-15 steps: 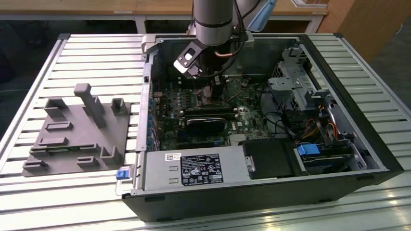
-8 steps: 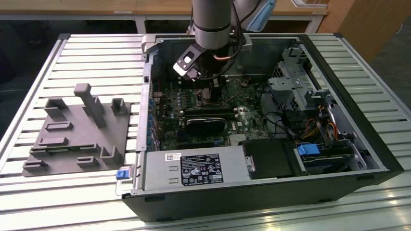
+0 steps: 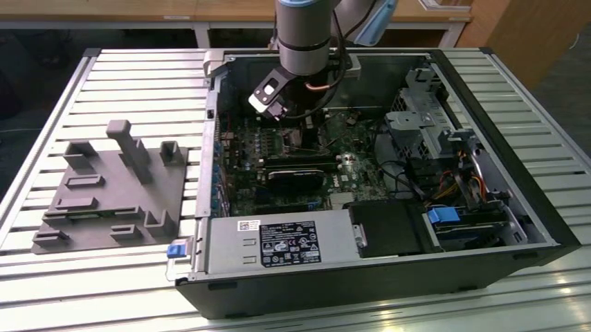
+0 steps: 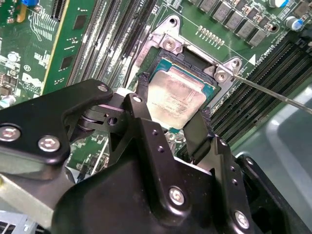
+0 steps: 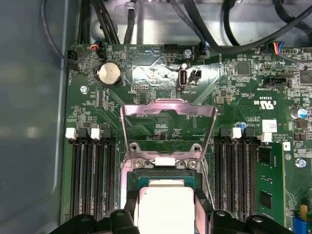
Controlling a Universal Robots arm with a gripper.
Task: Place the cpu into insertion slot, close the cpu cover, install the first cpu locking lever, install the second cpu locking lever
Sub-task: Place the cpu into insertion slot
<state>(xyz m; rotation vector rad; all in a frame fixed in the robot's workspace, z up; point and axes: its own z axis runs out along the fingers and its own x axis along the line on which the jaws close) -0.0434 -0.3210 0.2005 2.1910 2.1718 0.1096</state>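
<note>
Your gripper [image 4: 170, 105] is low inside the computer case [image 3: 388, 283], directly over the insertion slot [image 4: 166, 40], and its jaws are clenched on the cpu [image 4: 176, 95]. In the second wrist view the two black fingers [image 4: 142, 97] press on two opposite edges of the chip, so its pale metal top stays uncovered between them. I think this hold is chosen on purpose: taking it by the edges keeps the chip flat and square to the insertion slot, and nothing touches its underside. The cpu sits within the shiny rim of the insertion slot, and its sides run along the sides of the slot. Whether it is fully down on the contacts or a little above them, I cannot tell. In the first wrist view the cpu cover [image 5: 168, 108] stands upright at the hinge side of the insertion slot, with its window facing the camera. It is open like this so that the way down into the insertion slot is free for the chip and for the fingers. A thin lever rod [image 4: 273, 92] runs away from one corner of the insertion slot and lies to the side, not across the cover. The long memory slots [image 5: 92, 180] lie on both sides of the insertion slot, and the fingers are apart from them.
</note>
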